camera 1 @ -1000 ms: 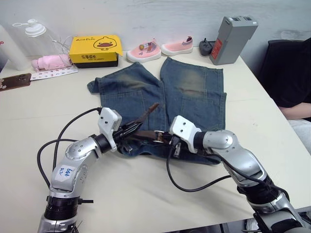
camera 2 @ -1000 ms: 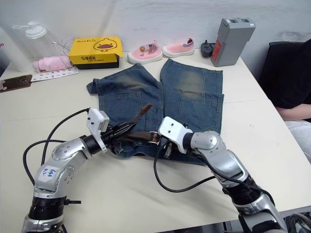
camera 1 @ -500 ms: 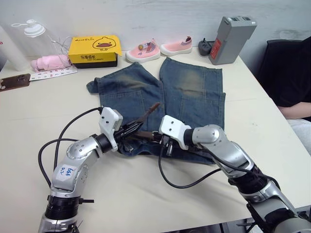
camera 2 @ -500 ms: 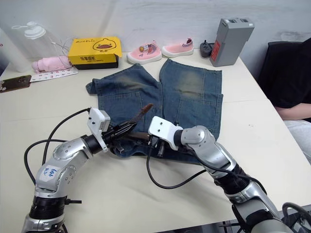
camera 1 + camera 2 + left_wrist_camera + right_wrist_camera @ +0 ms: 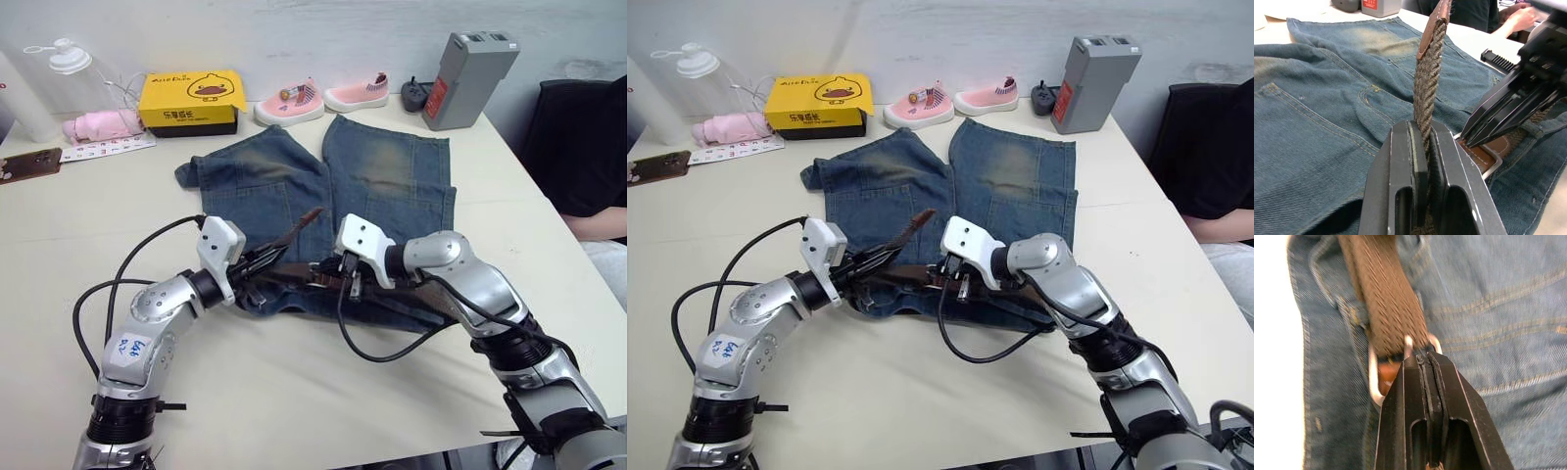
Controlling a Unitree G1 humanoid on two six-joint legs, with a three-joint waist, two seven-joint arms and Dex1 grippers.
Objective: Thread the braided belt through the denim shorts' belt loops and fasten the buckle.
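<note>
The denim shorts (image 5: 333, 196) lie flat on the pale table (image 5: 549, 235), waistband toward the robot and legs pointing away to the far edge, where a yellow box (image 5: 191, 100) and a pair of pink shoes (image 5: 318, 98) sit well clear; the braided belt (image 5: 1430, 83) runs along that waistband, seemingly already through the belt loops (image 5: 1359, 316) there, though I can't count them from here; the left gripper (image 5: 263, 262) has its two black fingers pressed tight on the free end of the strap, and the tan-tipped tail stands up out of them at a slant over the denim; the right gripper (image 5: 331, 272) sits just beside it at the buckle (image 5: 1376, 374), fingers closed flat together with their tip resting on the metal frame, and I can't tell whether anything is actually pinched between them or whether they are only pressing down; to my eye this is the fastening step, most of the job looking done; the woven strap looks light and limp along its length but firm enough over a short span to hold itself up, so I'd grip it close behind the leather tip to steer it into the frame; the weave should give good purchase, while the small smooth buckle is likely to skate on the soft denim unless pinned at its frame
</note>
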